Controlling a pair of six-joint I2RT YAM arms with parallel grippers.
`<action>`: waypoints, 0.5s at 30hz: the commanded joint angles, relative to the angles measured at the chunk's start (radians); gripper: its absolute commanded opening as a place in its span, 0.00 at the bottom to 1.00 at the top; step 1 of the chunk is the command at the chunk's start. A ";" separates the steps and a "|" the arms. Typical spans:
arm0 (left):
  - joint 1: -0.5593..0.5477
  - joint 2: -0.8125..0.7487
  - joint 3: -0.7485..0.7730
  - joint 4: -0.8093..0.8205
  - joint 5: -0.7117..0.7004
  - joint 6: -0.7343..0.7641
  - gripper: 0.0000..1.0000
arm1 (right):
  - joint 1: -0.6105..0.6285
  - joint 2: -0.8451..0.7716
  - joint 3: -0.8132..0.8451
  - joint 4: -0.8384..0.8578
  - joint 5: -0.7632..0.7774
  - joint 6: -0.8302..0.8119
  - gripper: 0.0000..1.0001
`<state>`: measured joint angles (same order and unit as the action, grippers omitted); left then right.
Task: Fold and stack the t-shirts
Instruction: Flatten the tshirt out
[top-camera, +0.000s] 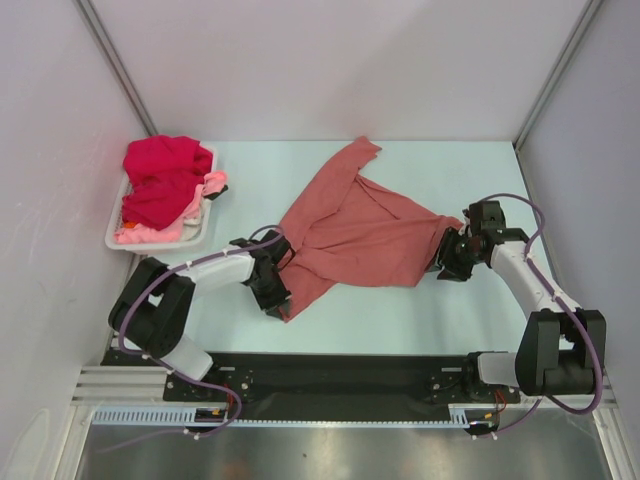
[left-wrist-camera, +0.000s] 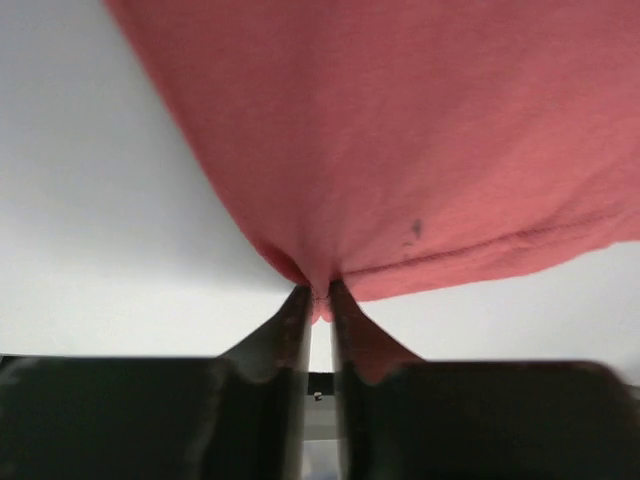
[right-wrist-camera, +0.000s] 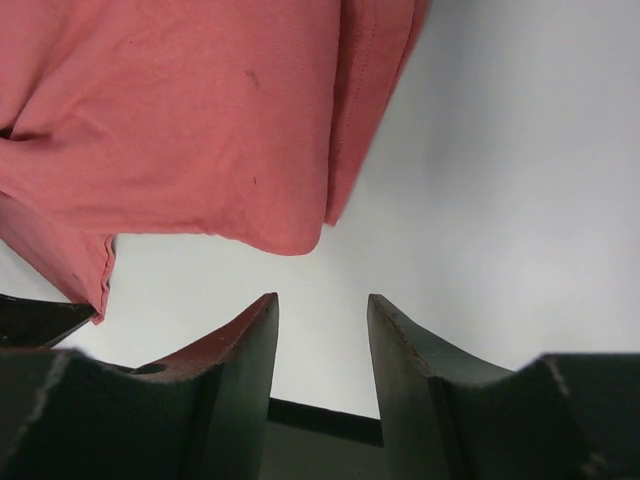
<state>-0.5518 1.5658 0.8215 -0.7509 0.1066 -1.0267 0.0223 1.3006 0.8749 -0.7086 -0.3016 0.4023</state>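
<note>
A dusty salmon-red t-shirt (top-camera: 350, 230) lies crumpled and spread across the middle of the table. My left gripper (top-camera: 275, 285) is at its near-left edge. In the left wrist view the jaws stand nearly together, and the left gripper (left-wrist-camera: 318, 292) pinches a fold of the shirt's hem (left-wrist-camera: 420, 150) between its tips. My right gripper (top-camera: 447, 262) sits at the shirt's right corner. In the right wrist view that gripper (right-wrist-camera: 322, 300) is open and holds nothing, and the shirt's corner (right-wrist-camera: 180, 110) lies just ahead of its left finger. A crimson t-shirt (top-camera: 160, 170) and a light pink t-shirt (top-camera: 205, 190) are piled in the basket.
The white plastic basket (top-camera: 112, 235) stands at the table's far left, against the left wall. Walls close in the table at the back and on both sides. The arm bases are mounted on the black rail along the near edge.
</note>
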 joint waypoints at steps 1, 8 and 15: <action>-0.011 0.025 -0.018 0.025 -0.033 -0.015 0.14 | 0.010 -0.018 0.001 -0.011 0.013 -0.008 0.48; -0.013 -0.044 0.036 0.051 -0.002 0.138 0.00 | 0.030 0.003 -0.066 0.053 0.010 0.039 0.50; -0.014 -0.150 0.143 0.010 -0.077 0.283 0.00 | -0.013 0.058 -0.129 0.176 -0.016 0.118 0.32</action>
<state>-0.5598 1.4963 0.8974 -0.7395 0.0807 -0.8360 0.0277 1.3266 0.7551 -0.6205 -0.3038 0.4725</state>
